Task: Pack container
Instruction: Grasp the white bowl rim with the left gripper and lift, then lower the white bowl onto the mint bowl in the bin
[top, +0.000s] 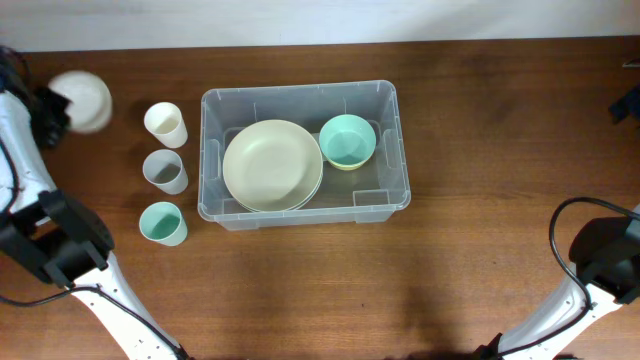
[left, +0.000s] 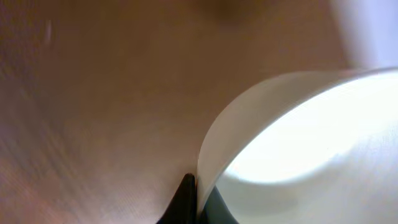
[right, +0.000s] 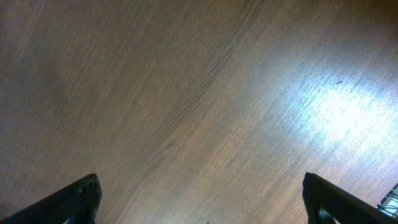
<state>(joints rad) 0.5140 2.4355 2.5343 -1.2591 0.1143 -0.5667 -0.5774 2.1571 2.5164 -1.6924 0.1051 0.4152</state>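
The left gripper (left: 198, 194) is pinching the rim of a white bowl (top: 82, 100), and the right gripper (right: 200, 190) is hanging wide open over the table (top: 480, 280).

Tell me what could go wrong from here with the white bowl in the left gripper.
1. The left gripper pinches only the white bowl's thin rim; it could slip or swing.
2. The cream cup, grey cup and teal cup stand between it and the container; a low carry may knock them.
3. The plate and teal bowl fill most of the container, so it may land tilted.
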